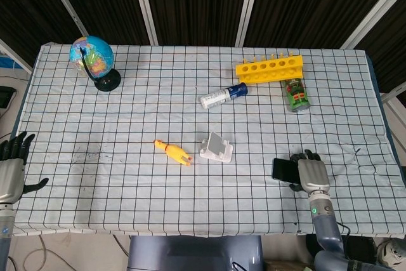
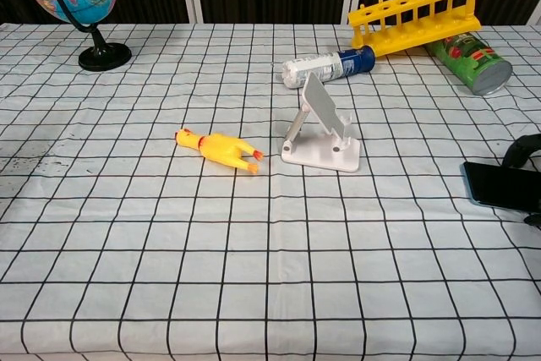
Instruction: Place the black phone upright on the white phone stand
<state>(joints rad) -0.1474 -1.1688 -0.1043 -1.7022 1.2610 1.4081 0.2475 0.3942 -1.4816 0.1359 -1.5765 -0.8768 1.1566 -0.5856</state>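
Now | right hand (image 1: 312, 174) grips black phone (image 2: 500, 184) on table | left hand (image 1: 11, 169) spread, empty

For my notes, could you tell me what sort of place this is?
Probably a robot test bench: a table with a checked cloth, dark curtains behind, and unrelated props such as a globe, a rubber chicken and a tube rack.

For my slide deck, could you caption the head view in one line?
Right hand rests over the black phone lying flat, right of the empty white phone stand.
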